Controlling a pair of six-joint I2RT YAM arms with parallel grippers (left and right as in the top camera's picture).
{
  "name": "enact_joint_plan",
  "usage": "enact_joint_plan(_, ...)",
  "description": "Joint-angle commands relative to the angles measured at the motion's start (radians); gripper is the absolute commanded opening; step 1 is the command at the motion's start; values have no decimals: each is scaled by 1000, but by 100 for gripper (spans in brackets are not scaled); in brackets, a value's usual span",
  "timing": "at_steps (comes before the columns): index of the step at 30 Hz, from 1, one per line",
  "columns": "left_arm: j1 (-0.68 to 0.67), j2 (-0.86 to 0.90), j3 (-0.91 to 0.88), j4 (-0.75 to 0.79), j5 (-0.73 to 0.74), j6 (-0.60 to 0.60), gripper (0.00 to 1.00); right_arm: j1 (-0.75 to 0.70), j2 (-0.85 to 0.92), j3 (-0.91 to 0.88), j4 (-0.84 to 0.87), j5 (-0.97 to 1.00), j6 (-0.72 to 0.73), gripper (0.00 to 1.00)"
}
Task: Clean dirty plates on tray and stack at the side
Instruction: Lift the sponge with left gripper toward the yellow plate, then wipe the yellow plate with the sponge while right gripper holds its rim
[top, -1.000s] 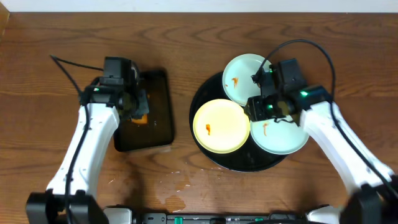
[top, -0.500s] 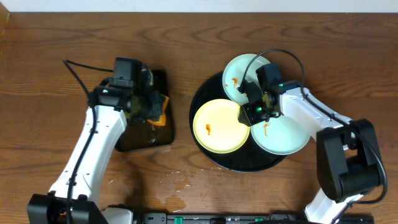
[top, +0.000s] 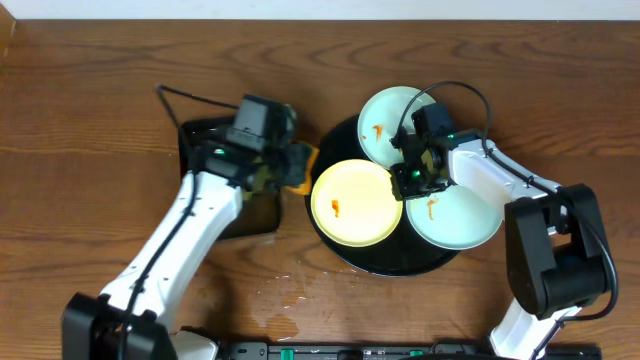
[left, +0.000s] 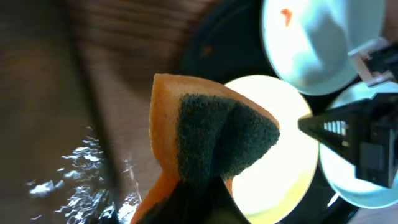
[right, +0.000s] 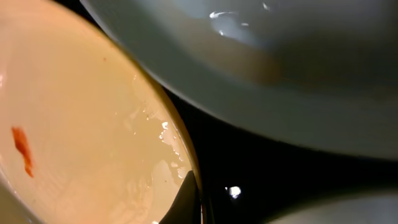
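left gripper (top: 288, 172) clenched on orange-green sponge (left: 211, 134), beside the tray (top: 326, 150) | right gripper (top: 406, 180) pinching yellow plate (top: 355, 203) rim, plate on round black tray under right gripper

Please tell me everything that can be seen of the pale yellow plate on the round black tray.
The yellow plate is small, round and shallow, pale and glossy; its material I cannot tell. It lies on the left part of the black tray. One small orange smear sits left of its middle, and wet gleams show near its right rim. The right hand is shut at that rim and seems to pinch it. The upper mint plate and the lower mint plate lie close beside it.
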Motion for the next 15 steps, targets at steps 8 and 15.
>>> enact_joint_plan(8,-223,263,14,248,13,-224,8,-13,-8,-1,-27,272,240,1)
enact_joint_plan(15,-254,419,14,367,69,-328,7,-11,-8,-1,-32,272,239,1)
